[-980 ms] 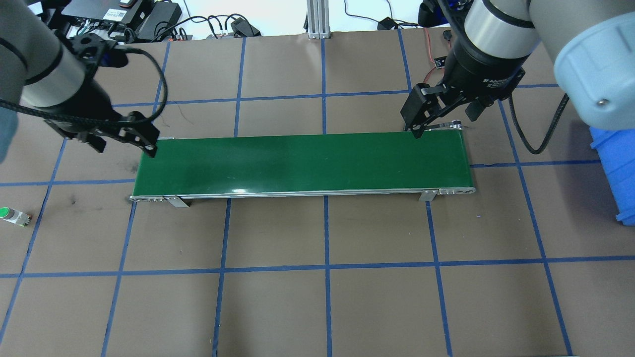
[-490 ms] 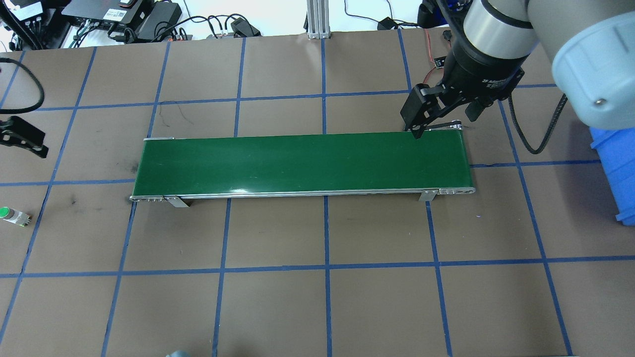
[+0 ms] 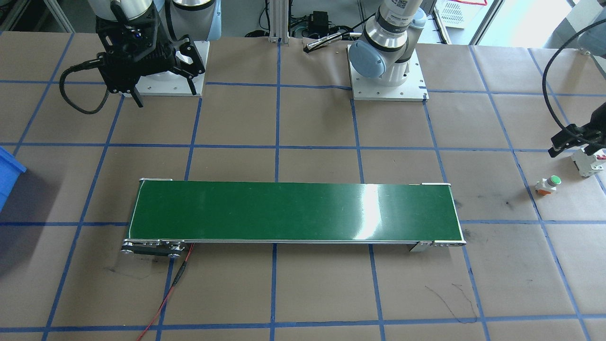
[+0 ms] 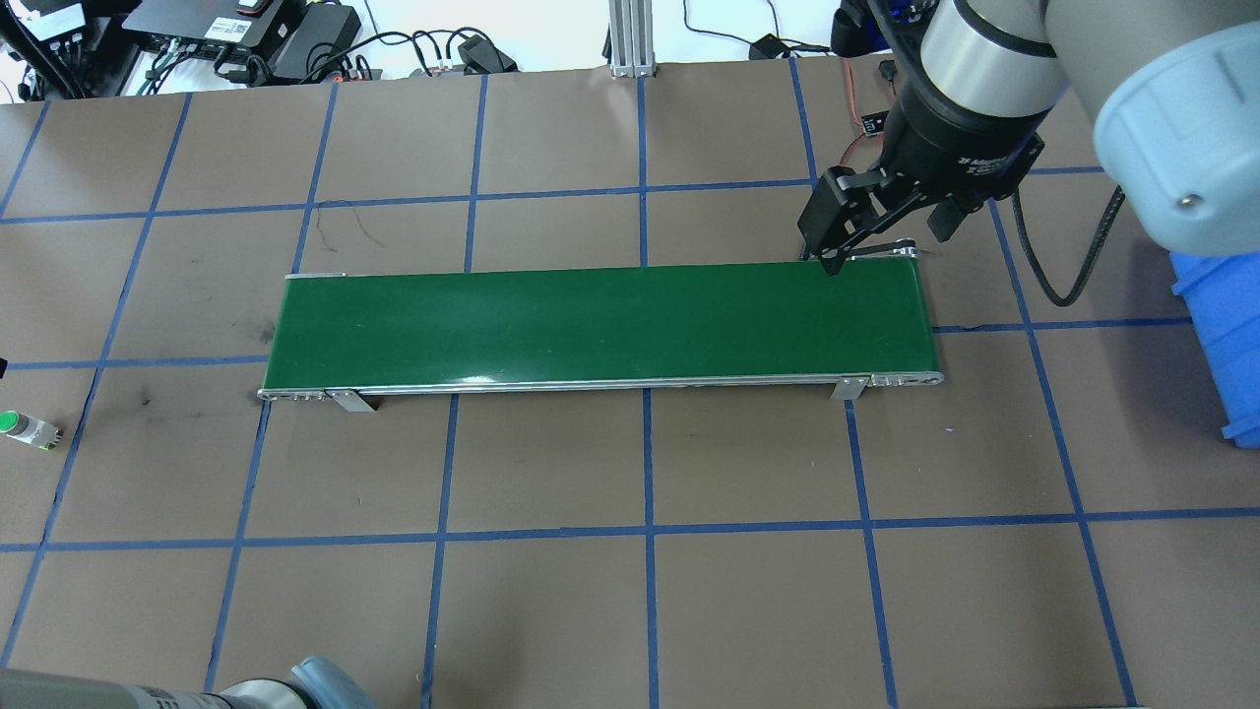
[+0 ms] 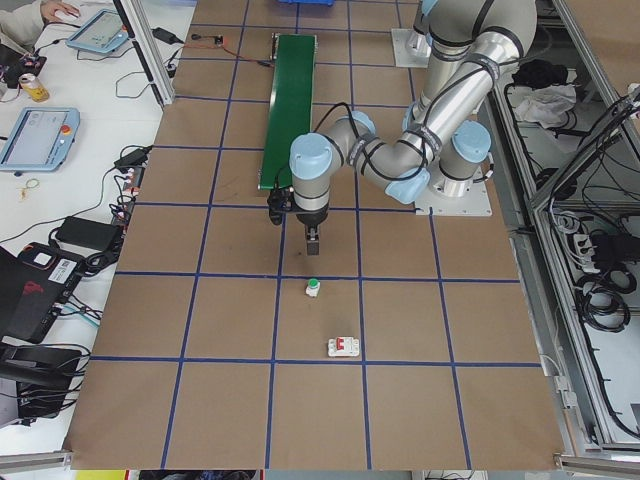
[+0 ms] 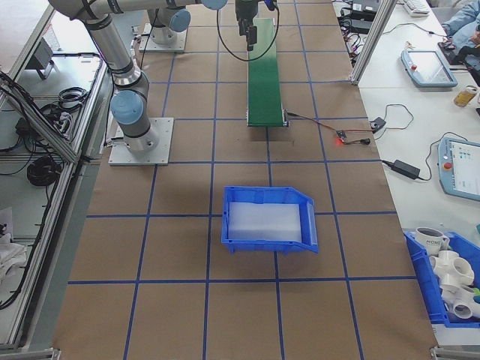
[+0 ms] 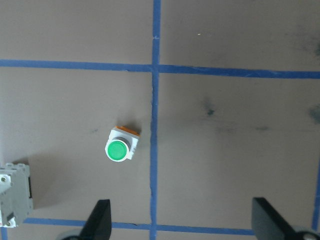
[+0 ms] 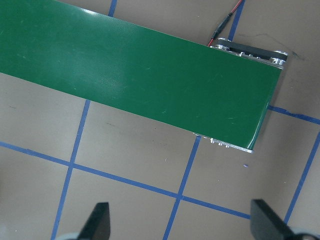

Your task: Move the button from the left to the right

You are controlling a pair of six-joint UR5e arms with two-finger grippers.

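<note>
One button (image 7: 120, 147) sits on the brown paper-covered tabletop (image 4: 551, 601), out past the left end of the green conveyor belt (image 4: 600, 325). It has a round green cap, a white body and an orange base showing at one edge, and it is far smaller than either end effector. From the left wrist camera it lies just beside a blue tape line, with a white circuit breaker (image 7: 14, 195) near it at the frame's edge; the front-facing view shows the breaker's red mark (image 3: 600, 157).

Compared with half a second ago, the left end effector (image 7: 182, 222) has left the overhead view's left edge, where its dark fingers were visible, and now hangs above the button with its fingers (image 7: 98, 220) spread wide and nothing between them. Its exact height above the button is hard to judge.

At the belt's other end the right end effector (image 8: 182, 222) keeps its place, fingers likewise wide apart and empty. A blue bin (image 6: 268, 217) stands beyond that end. The button itself has not moved.
</note>
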